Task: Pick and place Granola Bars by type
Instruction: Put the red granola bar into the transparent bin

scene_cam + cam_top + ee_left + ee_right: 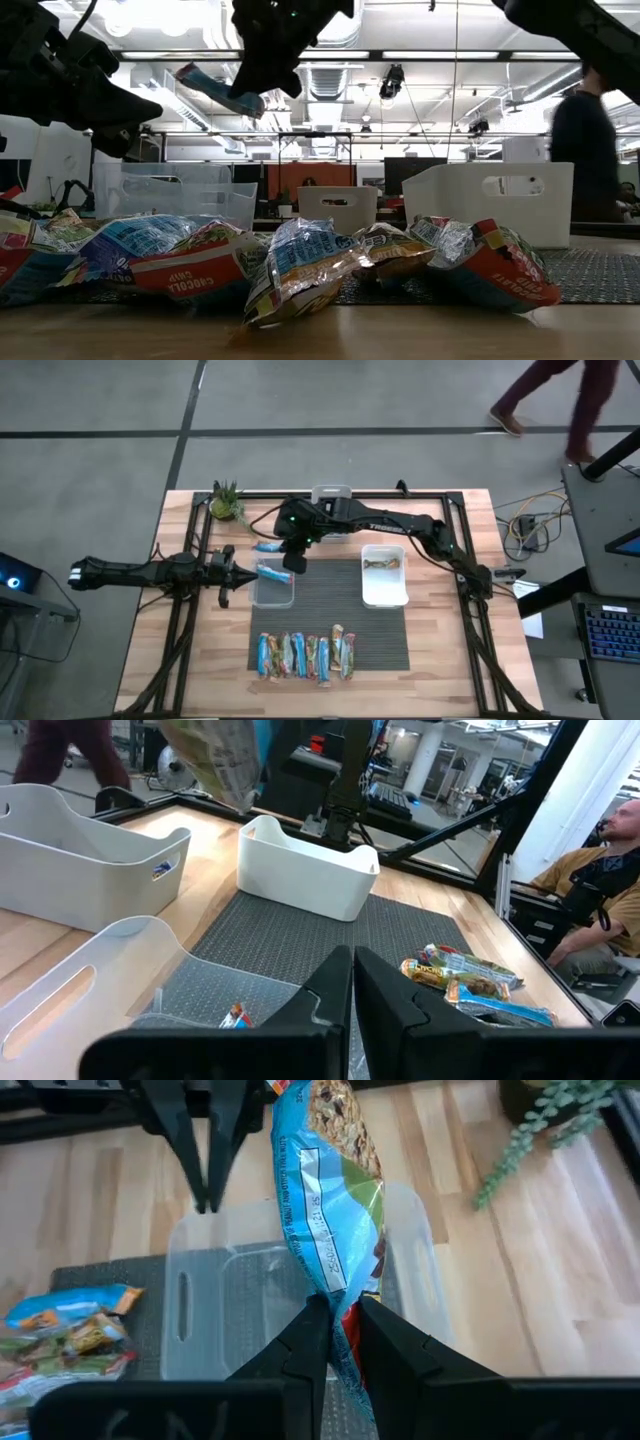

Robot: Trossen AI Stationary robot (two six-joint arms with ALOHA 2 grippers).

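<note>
My right gripper point(340, 1330) is shut on a blue granola bar point(330, 1200) above the clear bin point(274, 592); in the low view the bar point(220, 90) hangs in the air. My left gripper point(352, 982) is shut and touches nothing; it hovers just left of the clear bin point(90, 980). Several bars point(305, 656) lie in a row on the mat's near part. A brown bar point(383, 563) lies in the white bin point(385, 592). Another blue bar point(266, 546) lies in the clear bin. My right gripper pinches the blue bar by one end point(345, 1312) between its two fingers, coming from above. The bar is lifted clear and reaches out from the fingertips over the clear bin, tilted in the low view.
A black ribbed mat point(330, 622) lies under both bins. A small plant point(228, 504) and a white container point(330, 493) stand at the far edge. A person walks beyond the far right corner point(560, 400); another sits beside the table point(610, 860).
</note>
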